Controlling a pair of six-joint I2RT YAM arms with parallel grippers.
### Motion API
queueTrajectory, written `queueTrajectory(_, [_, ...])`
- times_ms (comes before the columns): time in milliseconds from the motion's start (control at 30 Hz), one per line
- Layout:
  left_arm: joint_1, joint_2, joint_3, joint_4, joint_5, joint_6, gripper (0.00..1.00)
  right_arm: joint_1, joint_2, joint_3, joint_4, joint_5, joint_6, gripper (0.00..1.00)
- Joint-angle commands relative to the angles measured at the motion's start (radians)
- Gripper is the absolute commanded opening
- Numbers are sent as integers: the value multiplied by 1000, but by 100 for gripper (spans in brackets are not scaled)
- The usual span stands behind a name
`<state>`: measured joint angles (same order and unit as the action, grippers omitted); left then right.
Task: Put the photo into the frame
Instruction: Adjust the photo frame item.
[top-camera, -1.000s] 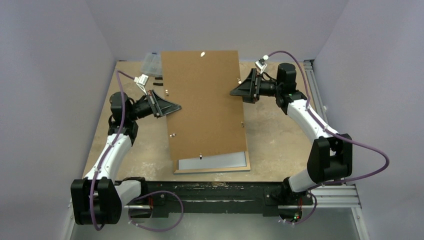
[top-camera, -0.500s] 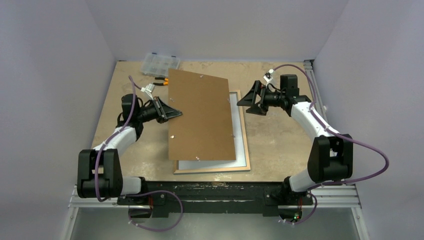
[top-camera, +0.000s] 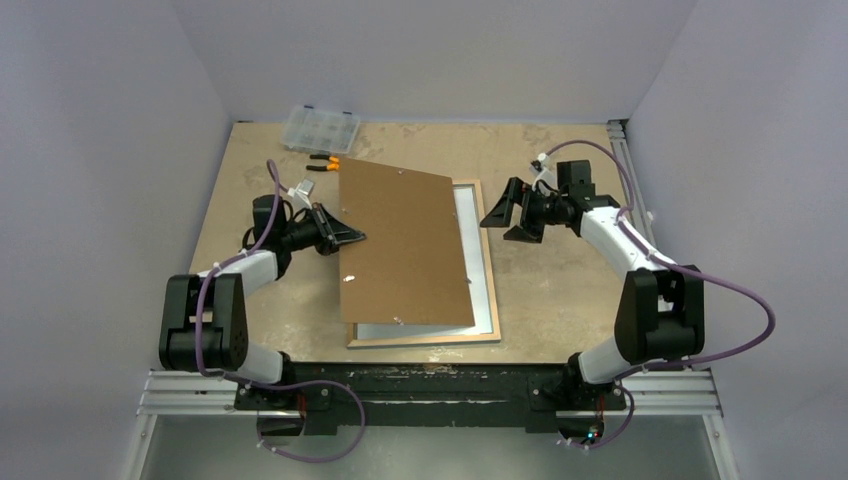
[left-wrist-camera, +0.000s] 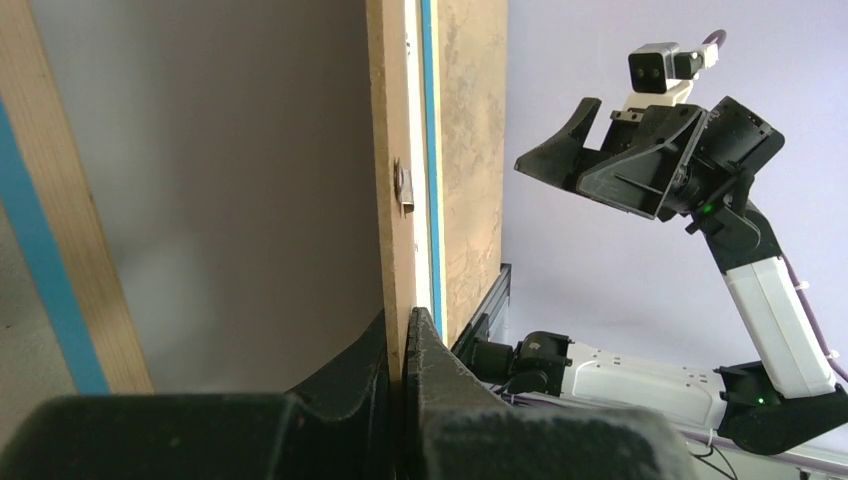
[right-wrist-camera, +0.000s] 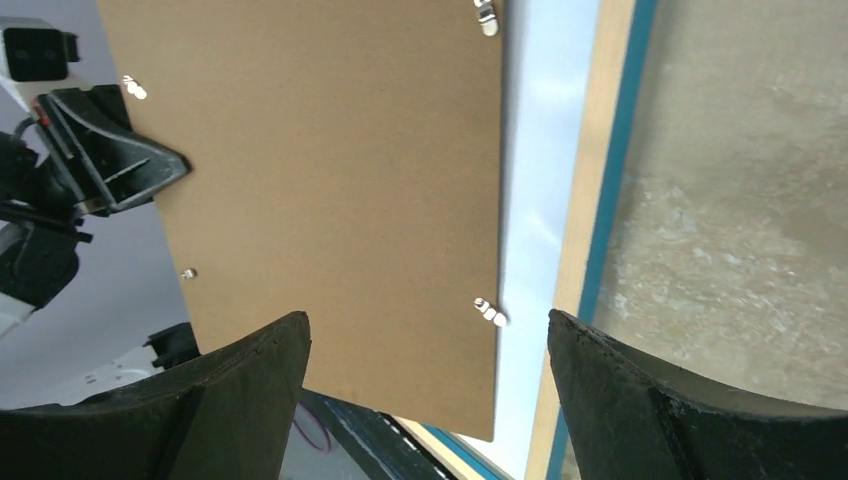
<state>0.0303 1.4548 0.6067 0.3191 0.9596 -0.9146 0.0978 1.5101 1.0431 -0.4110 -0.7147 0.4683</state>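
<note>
The frame (top-camera: 430, 342) lies flat with its light wood back up; a thin blue edge shows in the right wrist view (right-wrist-camera: 618, 200). The photo's plain white back (top-camera: 425, 330) shows inside it, also in the right wrist view (right-wrist-camera: 540, 180). A brown backing board (top-camera: 405, 245) with small metal clips hangs tilted over both. My left gripper (top-camera: 352, 237) is shut on the board's left edge; the left wrist view shows the fingers (left-wrist-camera: 440, 390) pinching it. My right gripper (top-camera: 505, 215) is open and empty, just right of the frame, apart from the board (right-wrist-camera: 320, 200).
A clear plastic compartment box (top-camera: 320, 128) stands at the back left, with orange-handled tools (top-camera: 322, 160) lying near it. Lilac walls close the table on three sides. A metal rail (top-camera: 625, 170) runs along the right edge.
The backing board has dropped lower over the frame. My left arm lowered with it. My right gripper drew away from the board's right edge.
</note>
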Motion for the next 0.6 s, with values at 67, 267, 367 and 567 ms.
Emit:
queueTrajectory(67, [-17, 38, 7, 45, 8, 51, 0, 65, 9, -1, -69, 123, -95, 85])
queueTrajectory(267, [-21, 78, 19, -7, -26, 94, 0, 193, 67, 1, -87, 199, -120, 79])
queueTrajectory(367, [-21, 92, 27, -35, -37, 115, 0, 227, 99, -15, -79, 191, -119, 75])
queueTrajectory(567, [-48, 100, 38, -63, -48, 135, 0, 288, 143, -44, -60, 192, -110, 71])
